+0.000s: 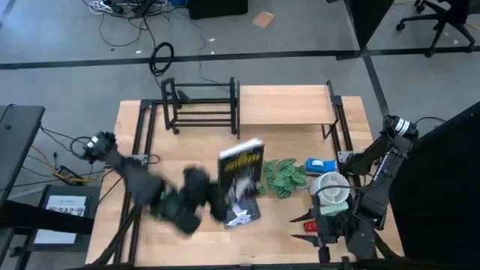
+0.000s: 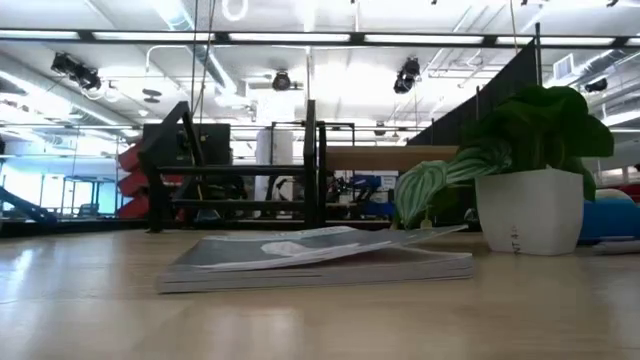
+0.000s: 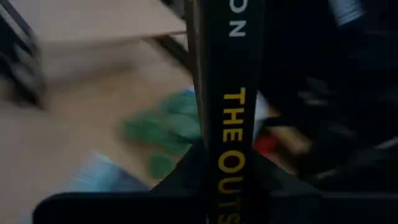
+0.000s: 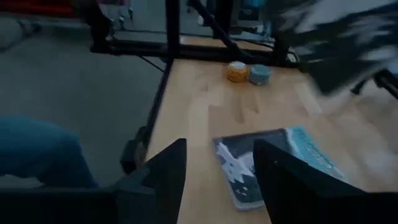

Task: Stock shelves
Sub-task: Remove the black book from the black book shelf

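Observation:
A black book with yellow lettering (image 1: 242, 166) stands tilted over the table's middle, with my left gripper (image 1: 217, 196) shut on it; its spine (image 3: 233, 112) fills the left wrist view. A second book (image 2: 320, 262) lies flat on the table just near of it. The shelves stand at the far edge: a plank-topped stand (image 1: 285, 105) and a black rod rack (image 1: 201, 105). Near the near right corner my right gripper (image 1: 311, 229) is open, its fingers (image 4: 165, 171) pointing toward the flat book (image 4: 267, 168) without touching it. My left gripper pinches the black book at its spine edge (image 3: 231, 167), one finger on each cover. The fingers come level from the table's left side. The book stands on edge, tilted, its front cover (image 1: 244, 161) facing up. Whether its lower edge touches the flat book cannot be told.
A potted plant in a white pot (image 2: 530, 200) stands right of the books, with a blue object (image 1: 321, 165) and a white round thing (image 1: 330, 187) beyond it. Two small yellow and blue items (image 4: 247, 73) sit by the table's left edge.

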`<state>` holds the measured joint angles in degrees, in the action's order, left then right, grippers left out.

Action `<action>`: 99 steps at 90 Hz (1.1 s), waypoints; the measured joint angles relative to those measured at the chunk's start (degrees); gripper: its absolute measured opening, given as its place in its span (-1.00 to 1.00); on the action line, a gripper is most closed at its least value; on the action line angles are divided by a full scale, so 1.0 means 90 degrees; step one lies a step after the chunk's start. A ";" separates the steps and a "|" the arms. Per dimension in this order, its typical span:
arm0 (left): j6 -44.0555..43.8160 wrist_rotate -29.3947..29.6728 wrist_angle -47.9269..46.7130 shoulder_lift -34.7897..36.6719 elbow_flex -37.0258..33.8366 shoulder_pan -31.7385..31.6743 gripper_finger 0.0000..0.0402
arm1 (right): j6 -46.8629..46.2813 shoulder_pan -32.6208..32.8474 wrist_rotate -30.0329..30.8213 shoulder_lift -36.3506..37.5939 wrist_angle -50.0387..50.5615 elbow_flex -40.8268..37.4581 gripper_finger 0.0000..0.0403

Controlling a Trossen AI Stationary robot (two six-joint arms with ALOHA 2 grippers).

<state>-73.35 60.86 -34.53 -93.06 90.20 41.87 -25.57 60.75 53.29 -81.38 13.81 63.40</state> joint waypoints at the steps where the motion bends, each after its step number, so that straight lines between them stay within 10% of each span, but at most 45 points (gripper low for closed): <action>1: -0.0054 0.0081 0.0226 -0.0013 -0.0125 0.0062 -0.85 | 0.0026 0.0015 0.0021 0.0001 -0.0038 0.0000 -0.23; 30: -0.0841 0.0285 0.6054 -0.1345 -0.2766 0.0306 -0.79 | 0.0825 0.0223 0.0250 -0.0001 -0.1333 0.0000 -0.24; 99: -0.4529 -0.0224 0.4317 -0.1610 -0.3732 0.0233 -0.65 | 0.0807 0.0238 0.0227 0.0002 -0.1677 0.0000 -0.27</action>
<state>-114.11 58.84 4.32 -107.55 56.61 43.98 -18.31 62.89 55.33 -81.36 -1.28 63.40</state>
